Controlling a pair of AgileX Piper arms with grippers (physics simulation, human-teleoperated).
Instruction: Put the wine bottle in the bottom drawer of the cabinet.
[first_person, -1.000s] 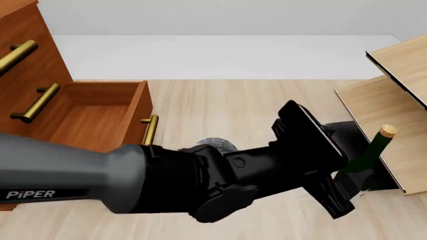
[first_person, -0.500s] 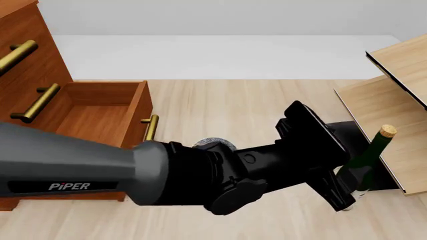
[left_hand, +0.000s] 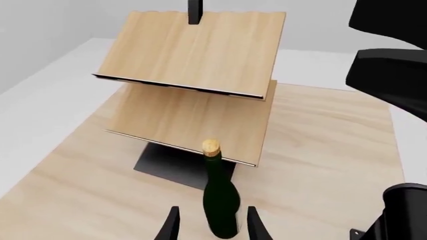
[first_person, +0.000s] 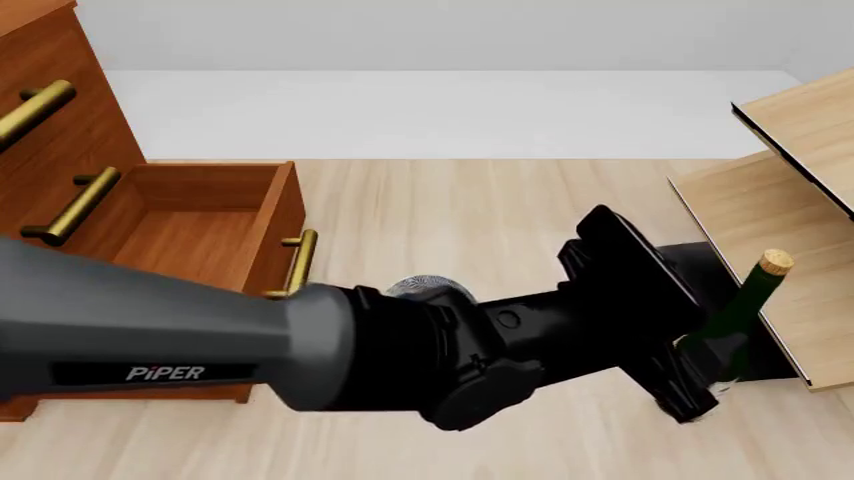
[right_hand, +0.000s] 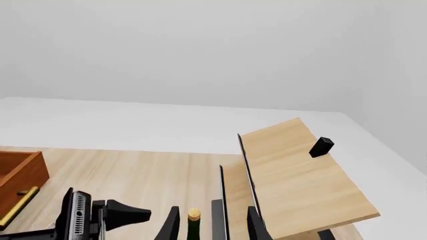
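Wine bottle (first_person: 731, 318) stands upright on the tabletop (first_person: 454, 210) at about 4 o'clock in the front view, just beside the pale shelf unit (first_person: 787, 240) and its black base. Dark green glass, long neck, tan cork top (left_hand: 211, 146); label not visible. Left tool (left_hand: 212, 227) has its 2 fingers apart, 1 on each side of the bottle's lower body, close to the glass; contact unclear. Right tool (right_hand: 211, 225) high above, fingers apart, holding nothing, cork seen between them. Bottom drawer (first_person: 187, 230) is pulled out at 9 o'clock, reddish-brown wood, brass bar handle (first_person: 302, 260) on its front. Cabinet (first_person: 54, 130) above it shows 2 more brass handles.
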